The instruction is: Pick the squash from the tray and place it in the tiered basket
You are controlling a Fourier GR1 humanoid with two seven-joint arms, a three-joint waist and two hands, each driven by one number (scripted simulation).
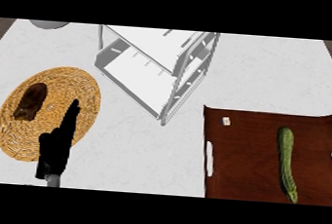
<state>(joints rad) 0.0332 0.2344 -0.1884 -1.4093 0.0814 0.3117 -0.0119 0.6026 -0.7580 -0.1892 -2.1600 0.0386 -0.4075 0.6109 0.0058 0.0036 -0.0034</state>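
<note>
A long green squash (pixel 288 164) lies lengthwise on the right half of a dark brown tray (pixel 245 158) at the lower right. The white tiered basket (pixel 158 67) stands at the top centre, tilted in the view, with bare shelves. My left hand (pixel 57 148) shows at the lower left, fingers straight and pointing up, over the edge of a woven mat. It is far from the squash and holds nothing. My right hand does not show.
A round woven mat (pixel 69 87) lies at the left with a dark brown item (pixel 31 102) on it. A grey rounded object (pixel 49 24) peeks in at the top left. White counter lies between the mat, basket and tray.
</note>
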